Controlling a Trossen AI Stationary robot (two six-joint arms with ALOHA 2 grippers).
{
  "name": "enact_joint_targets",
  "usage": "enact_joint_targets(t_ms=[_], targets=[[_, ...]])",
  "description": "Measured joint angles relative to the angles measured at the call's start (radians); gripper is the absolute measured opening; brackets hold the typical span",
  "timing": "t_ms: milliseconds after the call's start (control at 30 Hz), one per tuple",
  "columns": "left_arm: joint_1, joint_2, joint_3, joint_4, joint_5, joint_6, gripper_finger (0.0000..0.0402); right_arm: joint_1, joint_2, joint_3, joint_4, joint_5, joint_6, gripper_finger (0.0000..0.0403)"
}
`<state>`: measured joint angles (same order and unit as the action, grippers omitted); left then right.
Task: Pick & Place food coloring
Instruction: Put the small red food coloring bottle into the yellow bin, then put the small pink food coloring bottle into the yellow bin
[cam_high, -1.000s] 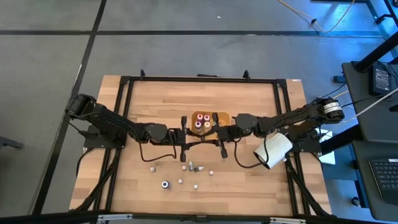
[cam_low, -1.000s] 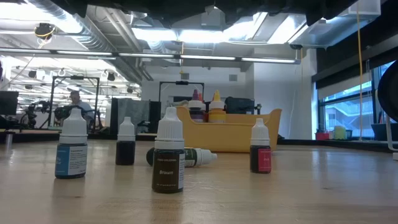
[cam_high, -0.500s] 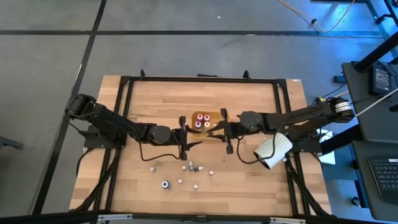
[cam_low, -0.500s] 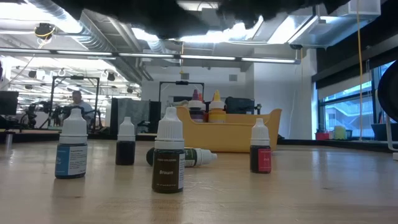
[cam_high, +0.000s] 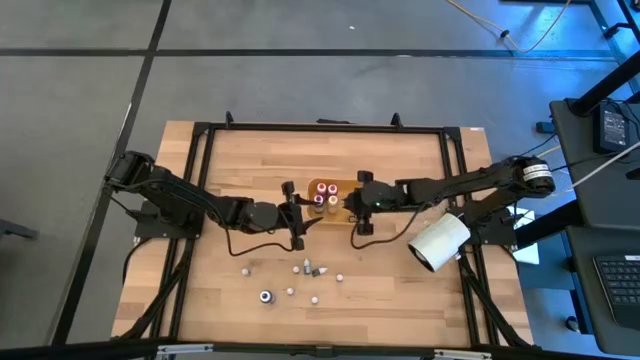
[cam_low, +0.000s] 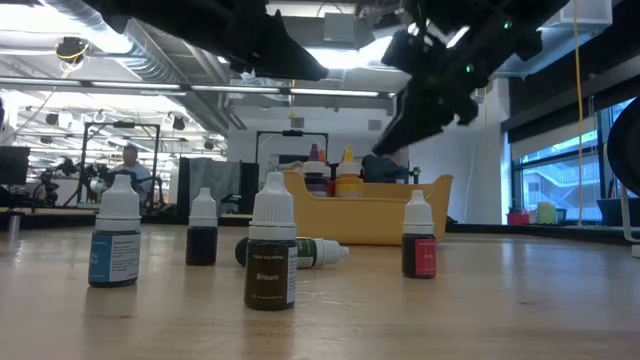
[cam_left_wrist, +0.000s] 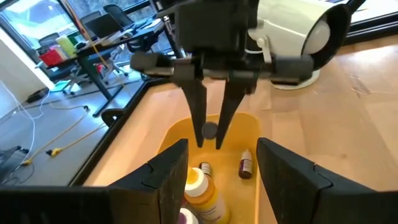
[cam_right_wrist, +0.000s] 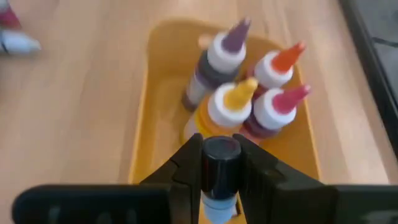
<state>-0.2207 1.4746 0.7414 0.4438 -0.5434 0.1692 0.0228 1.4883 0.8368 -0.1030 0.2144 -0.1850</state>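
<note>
Small food coloring bottles stand loose on the table (cam_high: 305, 268), and one lies on its side (cam_low: 300, 252). The orange tray (cam_high: 345, 180) sits mid-table with several taller pointed-tip bottles (cam_right_wrist: 239, 93) upright in it and two small ones (cam_left_wrist: 245, 165) lying on its floor. My right gripper (cam_right_wrist: 221, 155) hangs over the tray's right end, shut on a small white-capped bottle (cam_left_wrist: 210, 130). My left gripper (cam_left_wrist: 224, 168) is at the tray's left end, open, with nothing between its fingers. My right gripper pinches the small bottle at its dark body (cam_right_wrist: 221, 149) between its two fingertips. The fingers slant down from the table's right side. The bottle hangs clear above the tray's floor.
A big white cylinder (cam_high: 438, 240) lies to the right of the tray, close under my right arm. A black frame (cam_high: 200, 180) runs around the wooden table. Bare wood lies left of the loose bottles and along the far edge.
My right gripper has tipped nose-down and sunk toward the tray's right end, carrying the small bottle; it now shows in the low view. My left gripper has also tipped a little toward the tray.
</note>
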Motion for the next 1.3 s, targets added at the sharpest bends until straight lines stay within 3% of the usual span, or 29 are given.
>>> enact_joint_targets(t_ms=[667,1000,1167,1300], targets=[[0.0,0.0,0.0,0.0,0.005,0.001,0.0186,-0.008,0.131,0.002,-0.054,-0.042,-0.05,0.0096],[0.0,0.0,0.0,0.0,0.006,0.001,0.0185,-0.007,0.127,0.002,-0.067,-0.028,-0.06,0.0115],[0.0,0.001,-0.001,0.0,0.006,0.001,0.0187,-0.008,0.076,0.027,-0.1,0.063,-0.061,0.0113],[0.0,0.001,-0.001,0.0,0.006,0.001,0.0185,0.013,0.015,0.075,-0.104,0.038,-0.061,0.0113]])
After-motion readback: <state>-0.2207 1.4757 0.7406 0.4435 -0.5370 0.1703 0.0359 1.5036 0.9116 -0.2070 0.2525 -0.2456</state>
